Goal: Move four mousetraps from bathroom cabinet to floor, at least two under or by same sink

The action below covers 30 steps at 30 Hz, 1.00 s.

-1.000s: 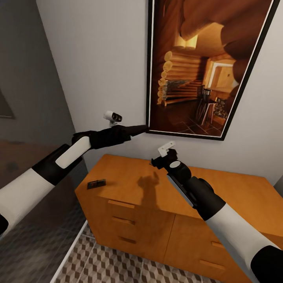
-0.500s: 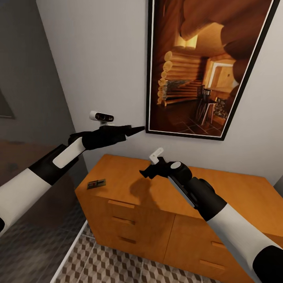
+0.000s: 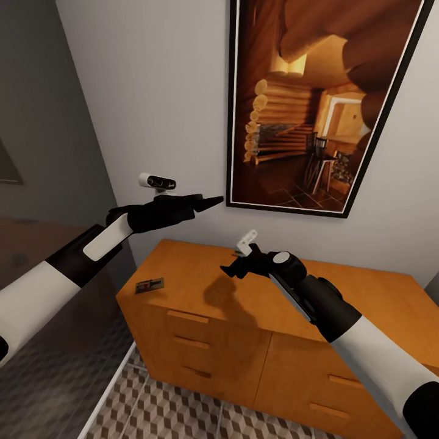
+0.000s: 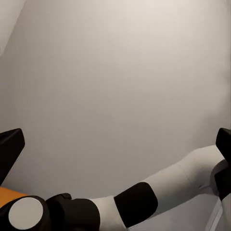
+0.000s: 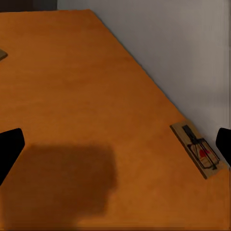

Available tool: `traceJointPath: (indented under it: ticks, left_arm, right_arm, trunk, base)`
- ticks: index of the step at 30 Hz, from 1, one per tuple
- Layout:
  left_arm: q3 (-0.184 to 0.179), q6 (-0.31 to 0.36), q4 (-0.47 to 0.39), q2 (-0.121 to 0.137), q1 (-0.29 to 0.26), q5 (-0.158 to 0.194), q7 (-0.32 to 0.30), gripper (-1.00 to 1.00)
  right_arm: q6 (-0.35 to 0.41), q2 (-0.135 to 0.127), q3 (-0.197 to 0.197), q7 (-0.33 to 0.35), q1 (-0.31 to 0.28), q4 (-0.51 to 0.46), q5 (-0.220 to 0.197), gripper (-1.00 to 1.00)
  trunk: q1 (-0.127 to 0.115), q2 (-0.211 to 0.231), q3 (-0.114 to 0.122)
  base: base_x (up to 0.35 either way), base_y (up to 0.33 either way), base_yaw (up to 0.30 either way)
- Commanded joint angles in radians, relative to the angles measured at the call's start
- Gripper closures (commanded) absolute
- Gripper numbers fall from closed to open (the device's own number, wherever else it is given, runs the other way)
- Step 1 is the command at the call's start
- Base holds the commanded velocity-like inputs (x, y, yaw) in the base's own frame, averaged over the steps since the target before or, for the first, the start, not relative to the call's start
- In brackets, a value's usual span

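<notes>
Since half a second ago your right gripper has barely shifted, its wrist rolling a little while it hangs above the top of the low orange-brown wooden chest of drawers; your left gripper has kept its place, raised in the air and pointing toward the pale wall.

Nearest to you, below both arms, lies the bathroom floor of square tiles printed with brown, beige and white cubes, in front of the chest's drawer fronts.

Your right gripper's 2 dark fingertips stand wide apart in its wrist view, with nothing between them. Ahead of those fingers, and off toward 1 fingertip, a small flat tan wooden mousetrap with dark wire and a red mark lies flat on the chest top, close to the edge where the top meets the wall. In the head view it is mostly hidden behind the right gripper; another mousetrap sits near the chest's left front corner, well apart from the right gripper and below the left one.

Your left gripper's fingertips also sit wide apart and hold nothing; between them you see bare wall and your right arm.

Beyond both grippers hangs a tall black-framed picture of a log-cabin interior.
</notes>
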Motion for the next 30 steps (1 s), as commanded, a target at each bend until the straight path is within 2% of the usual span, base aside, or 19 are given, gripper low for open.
traceJointPath:
  ticks: [1, 2, 4, 6, 8, 9, 11, 12, 15, 16, 17, 18, 23, 30]
  left_arm:
    - [-0.004, 0.009, 0.000, 0.001, -0.002, 0.010, -0.001, -1.00]
    - [-0.004, 0.010, 0.001, 0.000, -0.002, 0.010, -0.001, -1.00]
    - [-0.004, 0.010, 0.001, 0.001, -0.002, 0.011, -0.001, -1.00]
    - [-0.004, 0.010, 0.002, 0.000, -0.002, 0.011, -0.001, -1.00]
    - [-0.004, 0.010, 0.002, 0.000, -0.002, 0.011, -0.001, -1.00]
    - [-0.004, 0.010, 0.002, -0.001, -0.002, 0.011, -0.001, -1.00]
    - [-0.004, 0.010, 0.002, -0.001, -0.002, 0.011, -0.001, -1.00]
    - [-0.004, 0.010, 0.002, -0.001, -0.002, 0.011, -0.001, -1.00]
    - [-0.004, 0.010, 0.002, -0.002, -0.002, 0.011, 0.000, -1.00]
    - [-0.004, 0.010, 0.002, -0.002, -0.002, 0.011, 0.000, -1.00]
    - [-0.004, 0.010, 0.002, -0.002, -0.002, 0.011, 0.000, -1.00]
    - [-0.004, 0.010, 0.002, -0.003, -0.002, 0.011, 0.000, -1.00]
    - [-0.004, 0.010, 0.000, -0.005, -0.002, 0.010, 0.000, -1.00]
    - [-0.004, 0.010, 0.001, -0.005, -0.002, 0.010, 0.000, -1.00]
  right_arm:
    - [0.006, -0.005, 0.002, -0.003, -0.001, -0.002, -0.006, -1.00]
    - [0.006, -0.020, 0.003, 0.030, -0.002, -0.009, 0.014, -1.00]
    - [0.006, -0.024, 0.003, 0.060, -0.002, -0.016, 0.031, -1.00]
    - [0.005, -0.034, 0.002, 0.149, -0.003, -0.026, 0.088, -1.00]
    - [0.005, -0.037, 0.001, 0.202, -0.003, -0.029, 0.126, -1.00]
    - [0.005, -0.039, 0.000, 0.257, -0.003, -0.031, 0.169, -1.00]
    - [0.005, -0.040, -0.003, 0.310, -0.003, -0.032, 0.215, -1.00]
    - [0.005, -0.041, -0.006, 0.361, -0.003, -0.033, 0.263, -1.00]
    - [0.004, -0.042, -0.008, 0.430, -0.003, -0.033, 0.332, -1.00]
    - [0.003, -0.042, -0.009, 0.471, -0.003, -0.033, 0.375, -1.00]
    - [0.003, -0.042, -0.010, 0.489, -0.003, -0.033, 0.394, -1.00]
    - [-0.001, -0.042, -0.012, 0.571, -0.003, -0.030, 0.465, -1.00]
    - [-0.004, -0.041, -0.012, 0.627, -0.003, -0.026, 0.494, -1.00]
    - [-0.007, -0.040, -0.013, 0.639, -0.003, -0.022, 0.498, -1.00]
  trunk:
    - [0.000, -0.001, -0.001]
    - [0.000, -0.001, -0.001]
    - [0.000, -0.001, -0.001]
    - [0.000, -0.001, -0.001]
    - [0.000, -0.001, -0.001]
    - [0.000, -0.001, -0.001]
    - [0.000, -0.001, -0.001]
    - [0.000, -0.001, -0.001]
    - [0.000, -0.001, -0.001]
    - [0.000, -0.001, -0.001]
    - [0.000, -0.001, -0.001]
    - [0.000, -0.001, -0.001]
    - [0.000, -0.001, -0.001]
    - [0.000, -0.001, -0.001]
  base:
    - [0.000, 0.000, 0.000]
    - [0.020, 0.000, 0.000]
    - [0.051, 0.000, 0.000]
    - [0.156, -0.053, 0.000]
    - [0.220, -0.100, 0.000]
    - [0.244, -0.115, 0.000]
    - [0.205, -0.092, 0.000]
    - [0.120, -0.052, 0.000]
    - [0.078, -0.034, 0.000]
    - [0.039, -0.017, 0.000]
    - [0.031, -0.014, 0.000]
    - [0.010, -0.005, 0.000]
    - [0.005, -0.002, 0.000]
    - [0.051, 0.000, 0.000]
